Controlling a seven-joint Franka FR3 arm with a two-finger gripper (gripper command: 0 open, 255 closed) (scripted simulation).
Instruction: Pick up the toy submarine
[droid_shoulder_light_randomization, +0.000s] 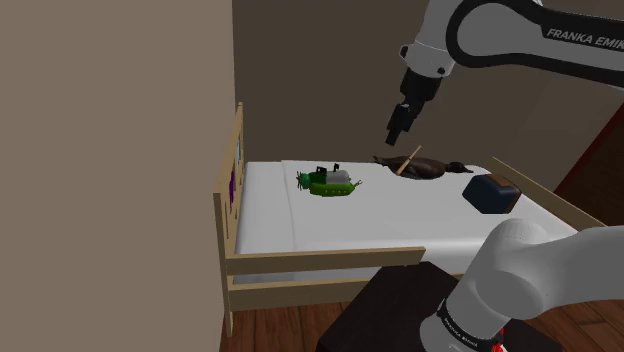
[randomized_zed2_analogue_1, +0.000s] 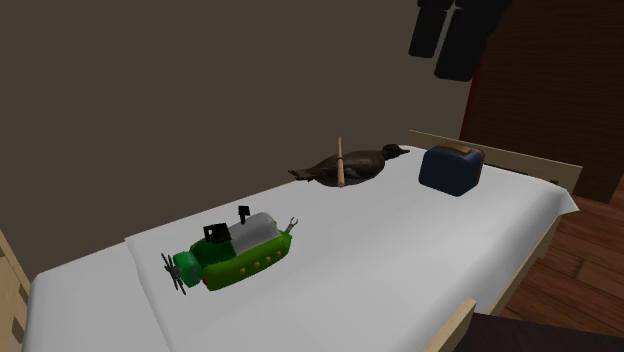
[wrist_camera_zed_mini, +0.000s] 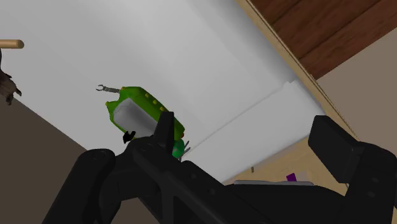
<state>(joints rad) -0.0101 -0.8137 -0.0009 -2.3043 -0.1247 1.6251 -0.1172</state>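
The toy submarine (randomized_zed2_analogue_1: 235, 255) lies flat on the white bed (randomized_zed2_analogue_1: 420, 250), well apart from the dark bird figure (randomized_zed2_analogue_1: 345, 165) and the dark blue box (randomized_zed2_analogue_1: 452, 168). The end effector (droid_shoulder_light_randomization: 398, 128) hangs high above the bed, its 2 fingers spread and holding nothing. The submarine looks like smooth hard plastic, with a rounded green hull, a pale grey cylinder on top, and a thin propeller and a thin claw at its 2 ends. I judge it light, stiff and a little slippery. The best hold is across the middle of the hull, because the thin parts may break.
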